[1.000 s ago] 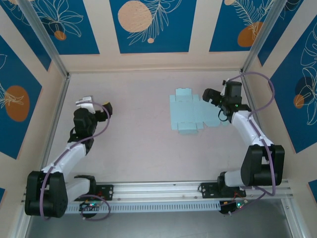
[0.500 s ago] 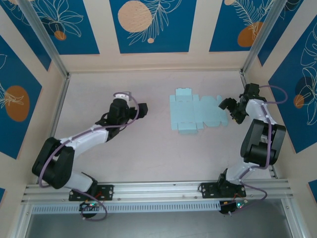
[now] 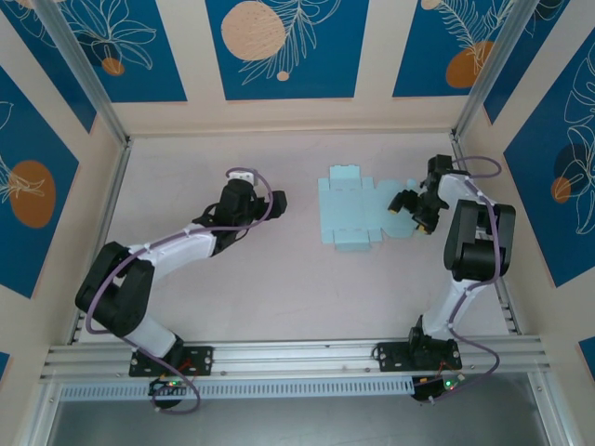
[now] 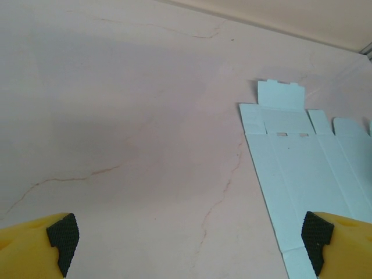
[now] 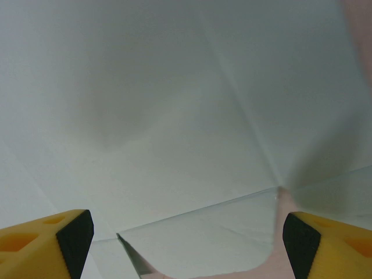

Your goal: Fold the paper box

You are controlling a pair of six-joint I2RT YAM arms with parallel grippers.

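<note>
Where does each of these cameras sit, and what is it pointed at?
Top external: fixed above and behind, looking down at the table; left arm, right arm, left fingers, right fingers.
Left wrist: on the left arm, looking low across the table to the paper box; own fingers in bottom corners.
Right wrist: on the right arm, close above the paper box; own fingers in bottom corners.
Shared: the paper box.

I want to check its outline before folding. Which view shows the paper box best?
Top external: the paper box lies flat, nearly its whole outline visible. The left wrist view shows its left panels and a top flap, cut off at the frame. The right wrist view is very close: creases and a flap edge.
</note>
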